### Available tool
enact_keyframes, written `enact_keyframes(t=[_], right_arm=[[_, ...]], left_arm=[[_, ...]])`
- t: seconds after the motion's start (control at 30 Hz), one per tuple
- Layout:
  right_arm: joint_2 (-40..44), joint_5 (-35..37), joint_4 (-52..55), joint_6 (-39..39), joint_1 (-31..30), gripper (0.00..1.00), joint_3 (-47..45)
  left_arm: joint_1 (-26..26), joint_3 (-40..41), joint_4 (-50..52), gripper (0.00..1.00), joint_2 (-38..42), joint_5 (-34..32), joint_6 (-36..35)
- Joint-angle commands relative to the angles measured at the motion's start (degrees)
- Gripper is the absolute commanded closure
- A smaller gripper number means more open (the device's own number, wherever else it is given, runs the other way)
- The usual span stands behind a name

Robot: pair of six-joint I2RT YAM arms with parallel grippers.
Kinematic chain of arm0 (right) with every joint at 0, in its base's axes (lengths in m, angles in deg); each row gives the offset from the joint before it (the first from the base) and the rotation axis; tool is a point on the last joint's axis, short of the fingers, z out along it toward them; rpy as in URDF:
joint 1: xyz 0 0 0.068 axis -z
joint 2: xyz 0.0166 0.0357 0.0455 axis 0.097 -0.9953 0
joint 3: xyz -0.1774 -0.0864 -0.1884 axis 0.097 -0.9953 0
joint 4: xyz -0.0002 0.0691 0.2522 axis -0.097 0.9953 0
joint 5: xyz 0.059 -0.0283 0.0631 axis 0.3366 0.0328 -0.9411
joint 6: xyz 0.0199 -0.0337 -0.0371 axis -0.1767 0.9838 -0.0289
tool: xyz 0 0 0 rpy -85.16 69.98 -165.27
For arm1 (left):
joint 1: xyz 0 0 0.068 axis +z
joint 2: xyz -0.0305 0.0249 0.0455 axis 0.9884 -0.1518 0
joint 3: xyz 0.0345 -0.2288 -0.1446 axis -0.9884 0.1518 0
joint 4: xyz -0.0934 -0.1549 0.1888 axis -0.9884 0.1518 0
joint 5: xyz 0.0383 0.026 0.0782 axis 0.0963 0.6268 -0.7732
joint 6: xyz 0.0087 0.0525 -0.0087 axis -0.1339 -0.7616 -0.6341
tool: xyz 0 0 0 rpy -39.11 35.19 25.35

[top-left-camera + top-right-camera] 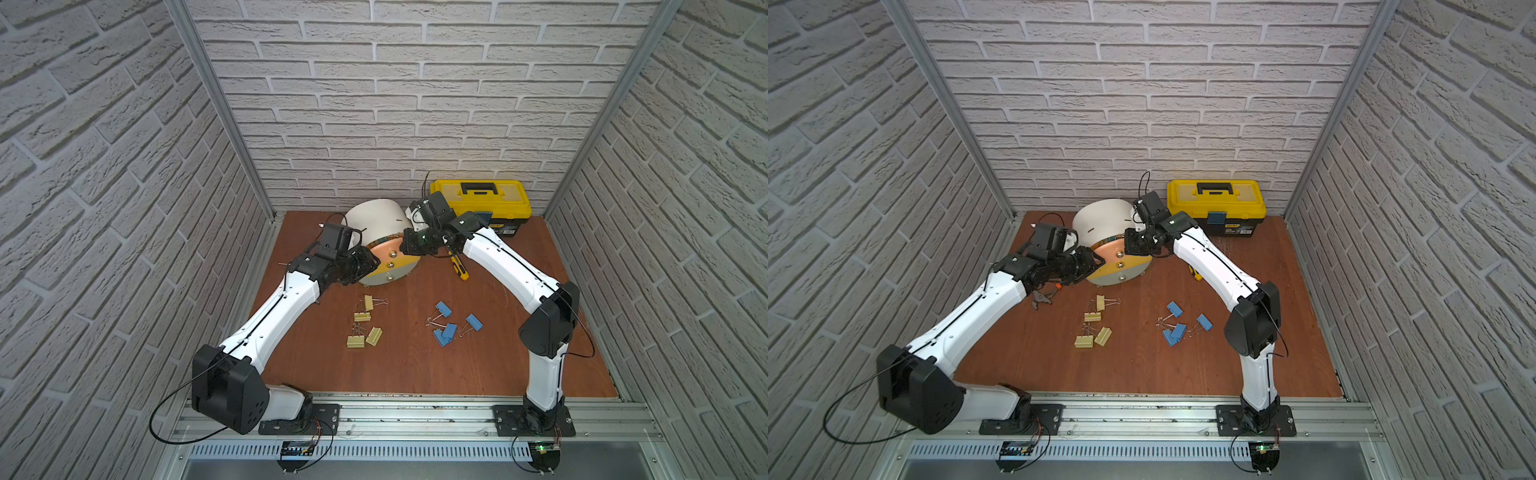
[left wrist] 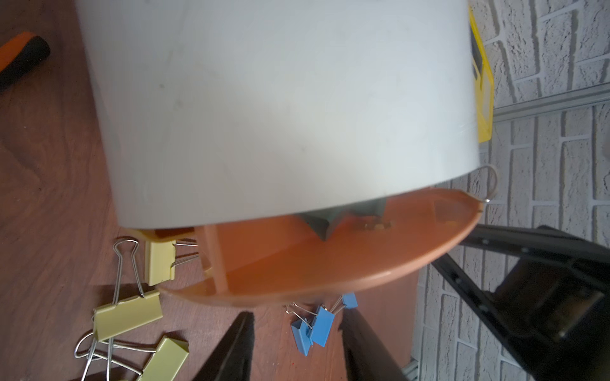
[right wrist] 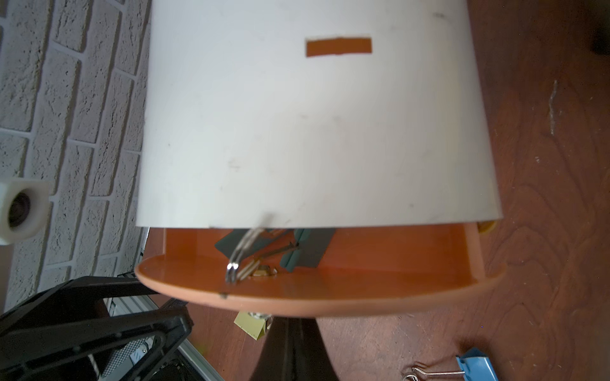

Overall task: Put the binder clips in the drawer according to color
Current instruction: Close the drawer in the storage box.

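- Binder clips, yellow group (image 1: 363, 322): four pale yellow clips lie loose on the desk (image 1: 415, 365), in front of the cabinet and left of centre; the group also shows in a top view (image 1: 1094, 322) and in the left wrist view (image 2: 128, 316).
- Left gripper (image 1: 372, 262): it sits at the left edge of the cabinet's front face. In the left wrist view its fingers (image 2: 231, 349) stand a narrow way apart with the desk and some blue clips seen between them, holding nothing.
- Pliers (image 1: 1042, 299): a dark tool with an orange grip lies under the left arm, seen in a top view.
- Drawer (image 1: 378, 224): the white barrel-shaped cabinet stands at the back centre of the desk, front face toward the camera. Its peach top drawer (image 2: 330, 264) is pulled part-way out.
- Teal clips (image 3: 297, 245): dark teal clips with wire handles lie inside the peach drawer; their number cannot be told.
- Right gripper (image 1: 402, 249): it sits at the right edge of the peach front. In the right wrist view its fingers (image 3: 292, 349) are pressed together below the drawer front, and whether they pinch the knob cannot be told.
- Blue clips (image 1: 451, 328): four lie on the desk right of centre, three bunched and one just beside.
- Utility knife (image 1: 459, 268): yellow and black, beside the right arm.
- Toolbox (image 1: 482, 199): yellow and black, against the back wall.
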Motion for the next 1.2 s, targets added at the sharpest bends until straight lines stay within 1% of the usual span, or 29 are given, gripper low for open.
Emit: enact_keyframes(t=[0.0, 0.3, 0.57, 0.73, 0.97, 1.17], right_arm=[[0.05, -0.62, -2.41, -0.95, 0.46, 0.98, 1.91], [0.21, -1.09, -1.60, -0.11, 1.29, 0.98, 0.87], [4.51, -2.05, -4.41, -1.38, 4.10, 0.98, -4.22], [4.62, -2.51, -4.87, -1.89, 4.76, 0.98, -3.90], [1.94, -3.23, -5.30, -3.06, 4.87, 0.98, -0.92], [1.87, -3.13, -4.34, -3.06, 4.88, 0.98, 0.42]], left_arm=[[0.50, -1.87, -2.06, 0.52, -0.75, 1.00, -1.10], [0.44, -2.20, -2.26, 0.51, -0.88, 0.85, -1.02], [0.51, -2.97, -2.53, 0.51, -1.43, 1.10, -1.02], [0.50, -3.58, -2.64, 0.50, -1.56, 1.52, -1.28], [0.85, -8.54, -0.41, 0.49, -5.43, 2.74, -3.42], [0.80, -9.25, -1.19, 0.49, -6.21, 3.94, -3.39]])
